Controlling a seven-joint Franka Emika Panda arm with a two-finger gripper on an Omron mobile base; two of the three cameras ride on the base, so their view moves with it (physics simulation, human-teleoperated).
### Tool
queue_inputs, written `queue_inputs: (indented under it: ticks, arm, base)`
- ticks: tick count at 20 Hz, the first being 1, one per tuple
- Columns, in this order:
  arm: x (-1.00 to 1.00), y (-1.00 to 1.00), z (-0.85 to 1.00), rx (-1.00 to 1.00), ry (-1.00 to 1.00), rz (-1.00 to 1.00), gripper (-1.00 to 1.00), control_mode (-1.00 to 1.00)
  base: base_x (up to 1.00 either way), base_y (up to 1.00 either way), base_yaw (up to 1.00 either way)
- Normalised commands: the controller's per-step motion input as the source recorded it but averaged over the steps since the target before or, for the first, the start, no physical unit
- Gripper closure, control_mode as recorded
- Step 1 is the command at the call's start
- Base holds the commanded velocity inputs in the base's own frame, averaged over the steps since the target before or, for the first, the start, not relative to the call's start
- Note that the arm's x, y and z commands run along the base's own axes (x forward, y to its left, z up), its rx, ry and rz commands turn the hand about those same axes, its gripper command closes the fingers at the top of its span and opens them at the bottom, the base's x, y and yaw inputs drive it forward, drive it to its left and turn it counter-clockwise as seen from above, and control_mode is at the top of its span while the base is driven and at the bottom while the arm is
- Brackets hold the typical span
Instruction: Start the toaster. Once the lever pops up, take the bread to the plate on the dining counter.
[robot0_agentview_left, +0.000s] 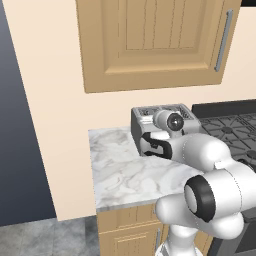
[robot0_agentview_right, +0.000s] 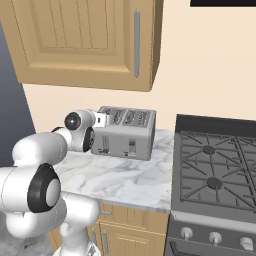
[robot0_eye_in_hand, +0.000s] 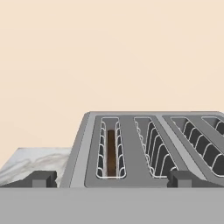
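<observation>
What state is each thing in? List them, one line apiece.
toaster: upright on the marble counter, beside the stove.
bread: sunk in the toaster's leftmost slot in the hand view.
tool: open, fingertips wide apart, holding nothing, near the toaster's top.
wall cabinet: door shut.

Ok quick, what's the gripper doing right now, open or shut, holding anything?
Gripper: open, holding nothing, poised at the toaster above the slot with the bread.
</observation>
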Motion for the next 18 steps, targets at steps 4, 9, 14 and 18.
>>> queue_inputs:
  ticks: [4, 9, 14, 18]
  arm:
    - [0.0, 0.0, 0.0, 0.0, 0.0, 0.0, -1.0, -1.0]
    - [0.0, 0.0, 0.0, 0.0, 0.0, 0.0, -1.0, -1.0]
    - [0.0, 0.0, 0.0, 0.0, 0.0, 0.0, -1.0, -1.0]
    - [0.0, 0.0, 0.0, 0.0, 0.0, 0.0, -1.0, -1.0]
  base:
    - [0.0, 0.0, 0.0]
    - [0.0, 0.0, 0.0]
    - [0.0, 0.0, 0.0]
    - [0.0, 0.0, 0.0]
